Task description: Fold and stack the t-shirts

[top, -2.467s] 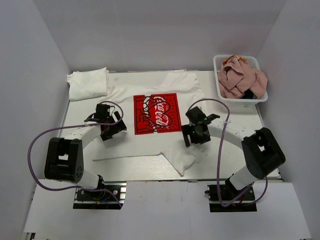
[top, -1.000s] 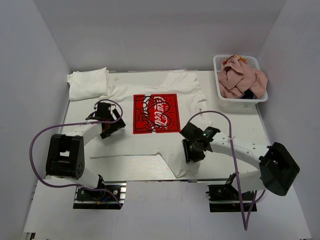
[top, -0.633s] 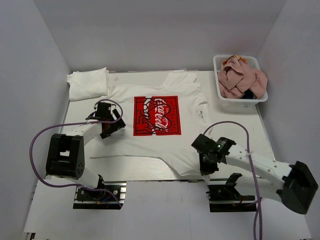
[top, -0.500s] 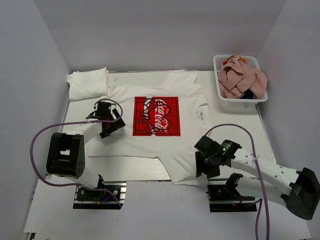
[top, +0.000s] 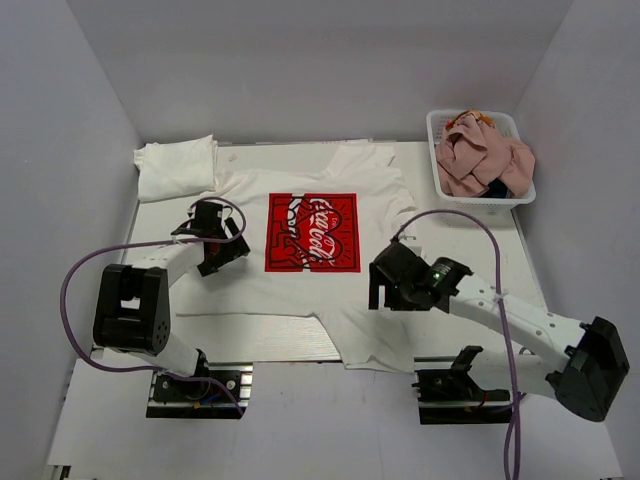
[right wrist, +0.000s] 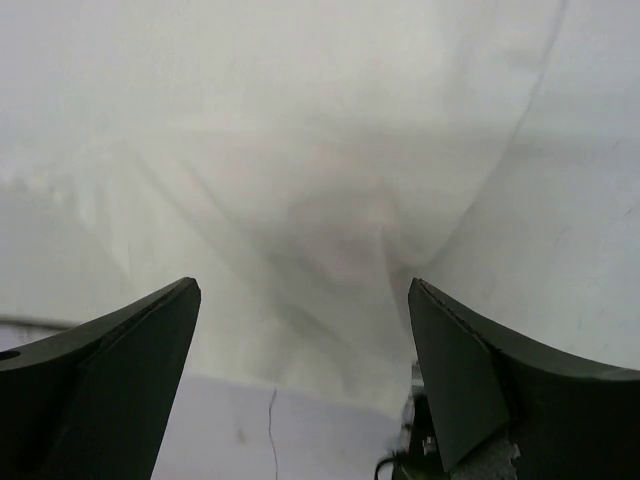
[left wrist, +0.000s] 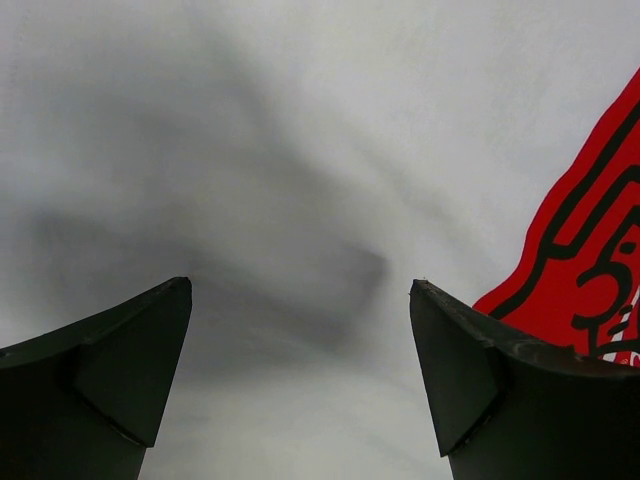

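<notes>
Now the left tool (top: 222, 252) and the right tool (top: 383, 290) are both released above the shirt (top: 312, 232); better smooth the rumpled near hem (top: 368, 348) flat before any fold.

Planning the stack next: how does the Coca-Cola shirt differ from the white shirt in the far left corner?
The Coca-Cola shirt lies spread open across the middle of the table; the white shirt is folded into a compact bundle. The Coca-Cola shirt carries a red square print; the white shirt shows none. Both are white cloth on the table.
</notes>
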Robot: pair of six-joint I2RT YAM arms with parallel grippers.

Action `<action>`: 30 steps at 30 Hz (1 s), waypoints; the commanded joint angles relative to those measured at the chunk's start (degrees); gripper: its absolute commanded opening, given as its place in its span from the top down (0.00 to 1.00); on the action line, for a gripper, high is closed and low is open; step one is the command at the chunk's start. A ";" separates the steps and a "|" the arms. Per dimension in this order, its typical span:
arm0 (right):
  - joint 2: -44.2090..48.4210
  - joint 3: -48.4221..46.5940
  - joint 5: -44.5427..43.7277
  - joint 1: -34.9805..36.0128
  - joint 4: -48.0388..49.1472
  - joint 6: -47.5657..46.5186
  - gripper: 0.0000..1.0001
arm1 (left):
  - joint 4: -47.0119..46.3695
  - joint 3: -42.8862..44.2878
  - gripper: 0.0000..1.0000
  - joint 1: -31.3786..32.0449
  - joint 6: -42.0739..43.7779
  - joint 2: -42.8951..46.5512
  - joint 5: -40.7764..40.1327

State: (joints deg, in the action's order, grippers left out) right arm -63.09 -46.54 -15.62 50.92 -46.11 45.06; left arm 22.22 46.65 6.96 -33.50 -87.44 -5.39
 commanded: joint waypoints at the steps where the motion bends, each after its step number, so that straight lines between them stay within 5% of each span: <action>1: -6.92 -3.72 -12.41 -2.92 6.10 0.30 0.10 | 2.91 4.22 0.00 -0.11 1.76 1.75 -1.46; 9: -26.36 -14.42 -8.57 -15.31 19.83 -12.34 0.10 | 1.25 11.60 0.00 -1.16 5.98 -3.69 -5.07; 25: -59.06 -38.26 4.18 -30.61 17.63 -18.34 0.10 | 3.01 27.17 0.00 -1.16 7.40 -22.77 -4.81; 30: -69.79 -56.35 5.68 -33.77 12.54 -20.80 0.10 | 3.62 33.41 0.00 -1.16 7.39 -27.78 -2.26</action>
State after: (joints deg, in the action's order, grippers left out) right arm -125.27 -96.23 -12.73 19.16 -31.16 26.37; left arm 25.36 77.01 6.02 -26.13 -113.38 -9.85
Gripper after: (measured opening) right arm 0.905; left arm 0.998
